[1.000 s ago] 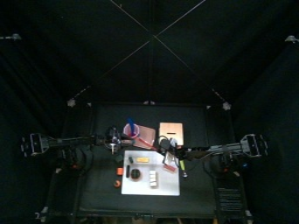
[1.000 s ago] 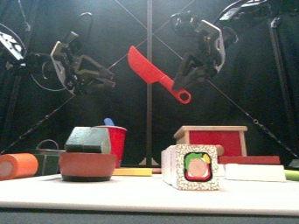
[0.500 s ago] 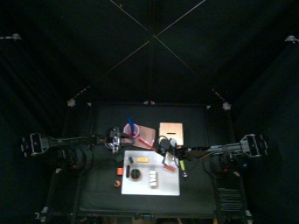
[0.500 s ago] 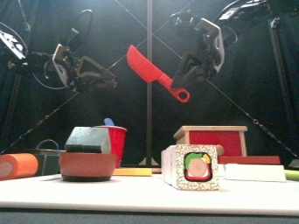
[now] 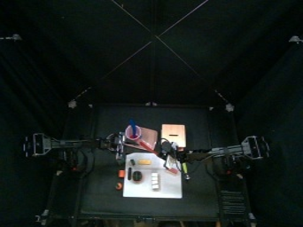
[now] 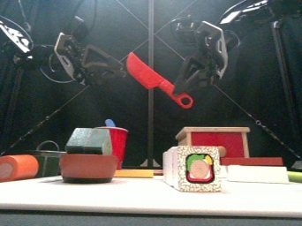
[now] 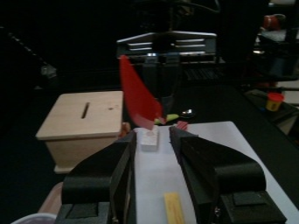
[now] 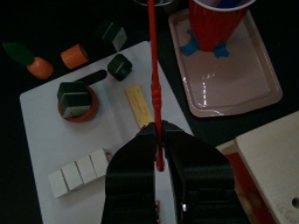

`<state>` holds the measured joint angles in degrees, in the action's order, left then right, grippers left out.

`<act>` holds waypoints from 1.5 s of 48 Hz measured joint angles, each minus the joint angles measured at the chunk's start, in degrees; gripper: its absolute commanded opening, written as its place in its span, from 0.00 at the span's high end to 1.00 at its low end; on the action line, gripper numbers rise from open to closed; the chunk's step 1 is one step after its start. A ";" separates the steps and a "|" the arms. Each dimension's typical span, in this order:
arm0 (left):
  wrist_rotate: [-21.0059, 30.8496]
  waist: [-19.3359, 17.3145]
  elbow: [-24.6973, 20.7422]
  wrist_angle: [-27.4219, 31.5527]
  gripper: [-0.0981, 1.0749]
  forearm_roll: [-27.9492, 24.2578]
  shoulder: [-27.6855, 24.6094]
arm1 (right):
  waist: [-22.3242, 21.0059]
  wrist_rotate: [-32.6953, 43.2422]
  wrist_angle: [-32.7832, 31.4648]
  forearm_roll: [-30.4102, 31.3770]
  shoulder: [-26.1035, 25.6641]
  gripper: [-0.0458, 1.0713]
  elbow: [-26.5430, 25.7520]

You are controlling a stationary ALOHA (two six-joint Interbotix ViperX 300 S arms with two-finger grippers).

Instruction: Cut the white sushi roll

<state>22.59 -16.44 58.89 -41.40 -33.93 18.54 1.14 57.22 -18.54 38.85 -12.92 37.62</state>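
R gripper [image 6: 186,78] is up high above the counter [image 6: 141,199], clenched on the handle of the red knife [image 6: 150,74]. Blade slants up and away toward the L side, edge well clear of everything below. Held aloft, maybe so the L gripper can take it.

L gripper [image 6: 104,69] hangs at about the same height, jaws spread wide, nothing in them. It sits just beside the blade tip, not touching as far as I can tell. Looks like it's poised to steady or take the blade, or to drop and pin the food, can't say which.

White sushi roll [image 5: 137,177] lies on the white board [image 5: 168,186] per top view, near the board's middle, below both arms, untouched. From the R wrist cam the roll [image 8: 76,101] sits off to one side of the blade line, so the knife isn't over it yet.

Red cup [image 6: 113,141] on the pink tray [image 8: 239,83] and wooden box [image 6: 214,139] stand behind the board, out of the cutting path.

Cut not started. Next needs L gripper to commit, either to the knife or to the roll; risk: roll skids if unpinned.
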 measured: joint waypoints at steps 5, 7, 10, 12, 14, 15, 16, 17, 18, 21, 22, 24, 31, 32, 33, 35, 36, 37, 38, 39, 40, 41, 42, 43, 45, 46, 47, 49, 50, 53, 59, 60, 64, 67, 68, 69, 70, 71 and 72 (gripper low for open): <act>-0.09 0.62 0.00 0.00 0.26 -0.35 -0.26 | 0.09 -0.09 -0.26 0.09 0.09 0.88 0.00; 0.00 0.62 0.00 0.00 0.26 -0.09 -0.26 | 0.09 -0.09 -0.35 0.18 0.18 0.88 0.00; 0.00 0.62 0.00 0.00 0.26 0.18 -0.35 | 0.35 0.00 -0.44 0.09 0.18 0.88 0.09; -0.09 0.53 0.00 0.09 0.26 0.35 -0.26 | 0.70 -0.09 -0.44 0.18 0.18 0.88 0.18; -0.09 0.35 0.00 0.18 0.26 0.35 -0.35 | 1.05 -0.09 -0.53 0.09 0.18 0.88 0.35; -0.09 0.18 0.00 0.26 0.26 0.44 -0.35 | 1.23 -0.09 -0.53 0.00 0.18 0.88 0.44; -0.09 0.09 0.00 0.26 0.26 0.44 -0.35 | 1.49 -0.09 -0.53 -0.18 0.18 0.88 0.35; 0.00 0.00 0.00 0.35 0.26 0.44 -0.35 | 1.58 -0.09 -0.53 -0.18 0.26 0.88 0.44; -0.09 -0.09 0.00 0.35 0.26 0.44 -0.35 | 1.76 -0.09 -0.53 -0.35 0.35 0.88 0.44; -0.09 -0.35 -0.09 0.44 0.26 0.44 -0.53 | 2.02 -0.09 -0.62 -0.62 0.62 0.88 0.44; -0.18 -0.44 -0.09 0.44 0.26 0.53 -0.70 | 2.11 0.00 -0.62 -0.70 0.79 0.88 0.44; -0.18 -0.44 -0.44 0.35 0.26 0.53 -1.14 | 2.37 -0.09 -0.62 -0.88 1.14 0.88 0.44; -0.18 -0.53 -1.67 0.53 0.26 0.62 -3.43 | 2.90 -0.09 -0.62 -0.88 2.37 0.88 0.44; -0.26 -0.62 -1.85 0.53 0.26 0.62 -3.78 | 2.90 -0.09 -0.62 -0.88 2.46 0.88 0.44; -0.26 -0.70 -2.02 0.53 0.26 0.62 -4.22 | 2.99 0.00 -0.62 -0.88 2.55 0.88 0.44; -0.26 -0.79 -2.46 0.53 0.26 0.70 -5.01 | 3.16 -0.09 -0.62 -0.88 2.72 0.88 0.44; -0.26 -0.79 -2.64 0.53 0.26 0.70 -5.27 | 3.16 -0.09 -0.53 -0.88 2.72 0.88 0.44; -0.26 -0.88 -2.90 0.53 0.26 0.62 -5.54 | 3.16 -0.09 -0.62 -0.88 2.72 0.88 0.44; -0.26 -0.88 -3.08 0.53 0.26 0.62 -5.80 | 3.25 -0.09 -0.53 -0.88 2.72 0.88 0.44; -0.26 -0.88 -3.43 0.53 0.26 0.62 -6.15 | 3.25 -0.09 -0.62 -0.88 2.72 0.88 0.44; -0.18 -0.88 -3.60 0.53 0.26 0.62 -6.33 | 3.25 -0.09 -0.62 -0.88 2.72 0.88 0.44; -0.26 -0.88 -3.87 0.53 0.27 0.62 -6.50 | 3.34 -0.09 -0.62 -0.88 2.72 0.88 0.44; -0.26 -0.79 -4.13 0.44 0.27 0.62 -6.68 | 3.34 0.00 -0.62 -0.97 2.72 0.88 0.44; -0.26 -0.88 -4.31 0.53 0.27 0.62 -6.77 | 3.34 -0.09 -0.62 -0.97 2.72 0.88 0.44; -0.18 -0.88 -4.66 0.53 0.28 0.62 -6.86 | 3.34 -0.09 -0.62 -0.88 2.72 0.88 0.44; -0.26 -0.88 -4.75 0.44 0.28 0.62 -6.94 | 3.34 -0.09 -0.53 -0.88 2.72 0.88 0.44; -0.26 -0.88 -4.92 0.53 0.28 0.62 -6.94 | 3.34 -0.09 -0.62 -0.88 2.72 0.88 0.53; -0.26 -0.97 -5.10 0.44 0.30 0.62 -6.94 | 3.34 0.00 -0.62 -0.97 2.72 0.88 0.62; -0.26 -0.97 -5.19 0.53 0.30 0.62 -7.03 | 3.34 -0.09 -0.62 -0.97 2.72 0.88 0.70; -0.26 -0.88 -5.36 0.53 0.33 0.62 -7.12 | 3.34 0.00 -0.62 -0.88 2.72 0.88 0.70; -0.26 -0.79 -5.45 0.53 0.45 0.18 -7.47 | 3.34 0.09 -0.62 -0.62 2.72 0.88 0.70; -0.35 -0.79 -5.45 0.53 0.47 0.00 -7.56 | 3.25 0.09 -0.62 -0.53 2.72 0.88 0.70; -0.35 -0.62 -5.45 0.35 0.55 -0.18 -7.82 | 3.25 0.00 -0.70 -0.26 2.81 0.88 0.70; -0.35 -0.53 -5.45 0.26 0.60 -0.18 -7.91 | 3.16 -0.35 -0.79 -0.26 2.72 0.88 0.70; -0.26 -0.44 -5.45 0.26 0.61 -0.26 -8.00 | 3.16 -0.35 -0.79 -0.18 2.72 0.88 0.70; -0.26 -0.53 -5.45 0.26 0.62 -0.18 -8.00 | 3.16 -0.26 -0.79 -0.18 2.72 0.88 0.70; -0.26 -0.44 -5.36 0.26 0.62 -0.18 -8.00 | 3.16 -0.26 -0.79 -0.18 2.81 0.88 0.70; -0.26 -0.53 -5.45 0.26 0.63 -0.18 -7.91 | 3.08 -0.26 -0.79 -0.18 2.81 0.88 0.70; -0.26 -0.53 -5.45 0.26 0.63 -0.18 -8.00 | 3.08 -0.26 -0.79 -0.18 2.72 0.88 0.79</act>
<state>22.32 -16.96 53.44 -41.13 -34.10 10.55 4.22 56.95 -19.34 38.67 -10.20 38.41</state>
